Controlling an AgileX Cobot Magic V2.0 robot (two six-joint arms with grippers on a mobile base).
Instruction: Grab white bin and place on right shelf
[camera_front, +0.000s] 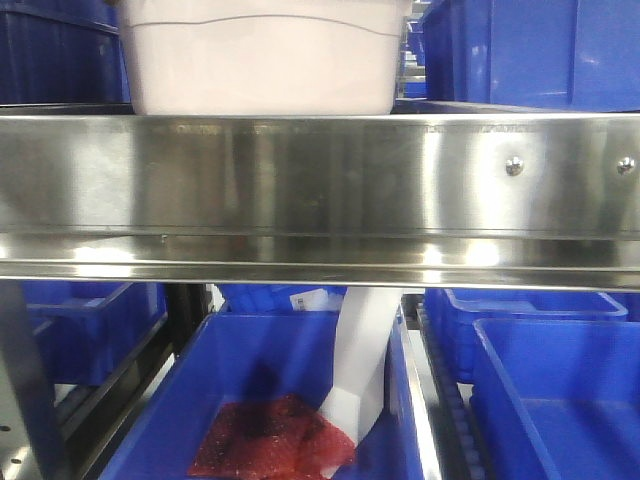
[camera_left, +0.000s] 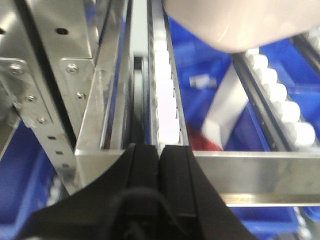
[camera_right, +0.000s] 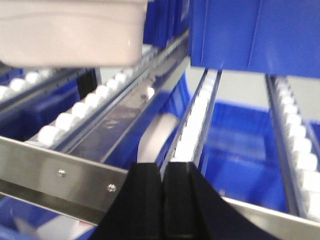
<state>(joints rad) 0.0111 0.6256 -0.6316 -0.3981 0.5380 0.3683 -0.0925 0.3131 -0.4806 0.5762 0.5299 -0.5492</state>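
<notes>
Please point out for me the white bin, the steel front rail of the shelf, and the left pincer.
white bin (camera_front: 262, 62), front view, its front wall.
front rail (camera_front: 300, 185), front view, its middle face.
left pincer (camera_left: 159, 165), left wrist view, the seam between its fingertips.

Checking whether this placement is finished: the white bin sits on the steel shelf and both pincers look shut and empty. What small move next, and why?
Probably back both arms straight away. The white bin rests on the right shelf rollers; the left pincer and right pincer are shut, holding nothing, near the front rail.
</notes>
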